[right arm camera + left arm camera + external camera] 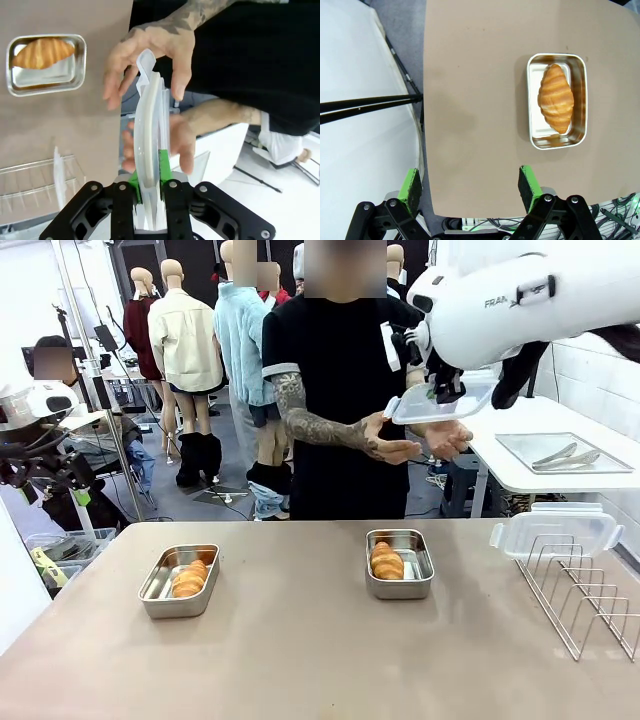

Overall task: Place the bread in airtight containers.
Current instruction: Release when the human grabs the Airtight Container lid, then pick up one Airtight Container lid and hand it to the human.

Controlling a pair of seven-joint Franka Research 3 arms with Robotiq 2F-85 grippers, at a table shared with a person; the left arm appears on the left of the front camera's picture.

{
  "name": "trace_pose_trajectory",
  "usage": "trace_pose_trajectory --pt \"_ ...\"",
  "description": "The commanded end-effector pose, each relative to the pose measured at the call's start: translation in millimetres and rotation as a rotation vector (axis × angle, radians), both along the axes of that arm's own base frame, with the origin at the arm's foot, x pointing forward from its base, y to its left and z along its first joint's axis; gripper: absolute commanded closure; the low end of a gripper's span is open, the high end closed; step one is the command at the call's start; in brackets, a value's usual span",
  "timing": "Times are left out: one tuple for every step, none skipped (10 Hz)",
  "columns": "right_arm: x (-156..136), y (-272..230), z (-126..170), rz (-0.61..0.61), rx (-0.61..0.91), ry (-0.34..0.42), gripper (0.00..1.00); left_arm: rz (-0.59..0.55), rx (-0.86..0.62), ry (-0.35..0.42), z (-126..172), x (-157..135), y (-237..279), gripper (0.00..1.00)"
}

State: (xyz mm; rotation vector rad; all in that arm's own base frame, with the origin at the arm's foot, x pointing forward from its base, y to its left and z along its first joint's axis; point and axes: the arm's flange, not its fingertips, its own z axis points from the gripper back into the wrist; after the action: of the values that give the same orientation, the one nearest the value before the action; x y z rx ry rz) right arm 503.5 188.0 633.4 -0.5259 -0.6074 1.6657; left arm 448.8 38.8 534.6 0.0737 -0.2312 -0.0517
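**Right pincer grips a lid in mid-air; both rolls lie in open tins**

The right pincer is clenched on one end of a clear clip lid, a green pad pressed to each face. It holds the lid high, beyond the far edge of the brown surface, in front of the person standing there. One open hand is on one side of the lid and the other hand is on the opposite side. Both are just beside it, but I cannot tell whether they touch it.

The left pincer is released, its jaws spread wide with nothing between them, hanging above an edge of the surface.

Out on the surface sit two steel tins, well apart and both uncovered. The left tin holds a croissant roll lying lengthwise. The right tin, near the middle, holds a second roll against its left wall.

At the right end stands a wire rack, with a second lid resting on its far end.
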Motion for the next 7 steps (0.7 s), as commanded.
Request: trace_pose_trajectory --pt "29 -3 7 0.066 0.028 0.043 1.00 0.021 0.021 -0.006 0 0 2 0.00" --pt "36 -2 4 0.056 0.033 0.076 1.00 0.021 0.021 -0.006 0 0 2 0.00" --pt "43 0 2 0.054 0.027 0.098 1.00 0.021 0.021 -0.006 0 0 2 0.00" --pt "47 -1 0 0.047 0.025 0.110 1.00 0.021 0.021 -0.006 0 0 2 0.00" --pt "49 0 -1 0.049 0.021 0.111 1.00 0.021 0.021 -0.006 0 0 2 0.00" --pt "49 1 -1 0.045 0.016 0.113 1.00 0.021 0.021 -0.006 0 0 2 0.00" --pt "48 2 0 0.043 0.013 0.115 1.00 0.021 0.021 -0.006 0 0 2 0.00"
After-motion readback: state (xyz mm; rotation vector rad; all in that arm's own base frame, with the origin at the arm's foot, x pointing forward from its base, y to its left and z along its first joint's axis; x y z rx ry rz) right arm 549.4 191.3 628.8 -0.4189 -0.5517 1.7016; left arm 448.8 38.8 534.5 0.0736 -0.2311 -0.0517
